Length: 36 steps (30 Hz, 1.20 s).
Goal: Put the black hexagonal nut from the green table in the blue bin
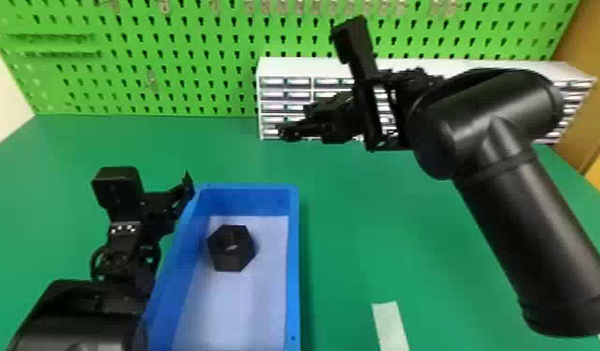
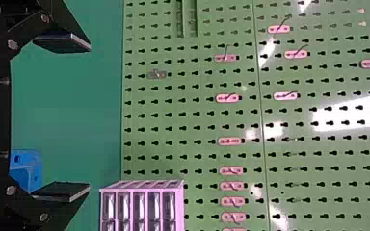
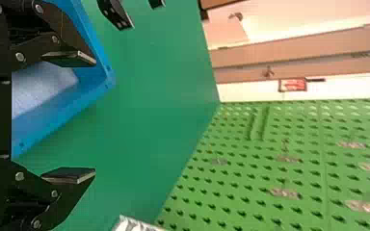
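Black nut point(image 1: 230, 259) lies in the bin point(image 1: 294, 261), as tasked; my left claw point(image 2: 90, 117) and right claw point(image 3: 95, 117) stand wide, no grip required

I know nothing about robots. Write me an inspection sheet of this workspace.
surface: flat green tabletop
job's things: black hexagonal nut in the blue rectangular bin
clutter: pale flat strip right of the bin
grippers: black left gripper at the bin's left side, black right gripper raised, to the right; both with jaws open
cables: dark loop by the left gripper, possibly a cable
surroundings: green perforated wallboard, white drawer cabinet
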Each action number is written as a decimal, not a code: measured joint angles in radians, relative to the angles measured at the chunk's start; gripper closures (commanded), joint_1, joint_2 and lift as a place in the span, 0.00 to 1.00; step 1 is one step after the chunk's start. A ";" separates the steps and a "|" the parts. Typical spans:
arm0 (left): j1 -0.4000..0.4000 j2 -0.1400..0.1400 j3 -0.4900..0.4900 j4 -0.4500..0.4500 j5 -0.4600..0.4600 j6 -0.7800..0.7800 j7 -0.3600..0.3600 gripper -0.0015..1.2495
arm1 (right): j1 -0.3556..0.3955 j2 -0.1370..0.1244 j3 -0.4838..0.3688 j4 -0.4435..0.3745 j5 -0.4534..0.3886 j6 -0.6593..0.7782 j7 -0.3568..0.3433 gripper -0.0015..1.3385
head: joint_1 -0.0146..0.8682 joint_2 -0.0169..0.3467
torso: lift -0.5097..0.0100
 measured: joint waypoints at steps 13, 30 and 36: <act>0.003 0.000 0.002 -0.003 0.000 0.001 0.000 0.20 | 0.069 0.011 -0.134 -0.046 -0.009 -0.116 -0.114 0.34 | 0.79 0.19 | 0.80; 0.005 0.000 0.004 -0.009 0.000 0.003 0.000 0.20 | 0.185 0.026 -0.254 -0.089 -0.029 -0.268 -0.337 0.34 | 0.79 0.19 | 0.80; 0.005 0.000 0.004 -0.010 -0.001 0.004 0.000 0.20 | 0.229 0.028 -0.270 -0.090 -0.021 -0.338 -0.406 0.34 | 0.79 0.19 | 0.80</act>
